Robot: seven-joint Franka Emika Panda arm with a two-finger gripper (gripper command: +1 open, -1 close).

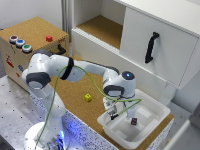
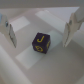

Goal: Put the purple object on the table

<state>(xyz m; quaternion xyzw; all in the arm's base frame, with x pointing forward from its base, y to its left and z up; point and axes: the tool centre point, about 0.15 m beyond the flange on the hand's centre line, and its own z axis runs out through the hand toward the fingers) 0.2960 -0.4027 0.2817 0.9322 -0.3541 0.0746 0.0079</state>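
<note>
The purple object (image 1: pixel 134 121) is a tiny dark cube lying on the floor of the white tray (image 1: pixel 156 107). In the wrist view it (image 2: pixel 41 43) shows a yellow letter on top and sits on the white tray floor (image 2: pixel 20 62). My gripper (image 1: pixel 114 112) hangs over the tray, above the cube and toward the exterior view's left of it. It is open and empty. In the wrist view the gripper (image 2: pixel 41 31) has one of its fingers (image 2: pixel 10 31) on either side of the cube, not touching it. The cork-brown table (image 1: pixel 75 95) lies under the tray.
A small yellow cube (image 1: pixel 88 97) lies on the table, to the exterior view's left of the tray. A cork-topped box with coloured buttons (image 1: pixel 35 31) stands at the back left. A white cabinet with a black handle (image 1: pixel 151 47) stands behind the tray.
</note>
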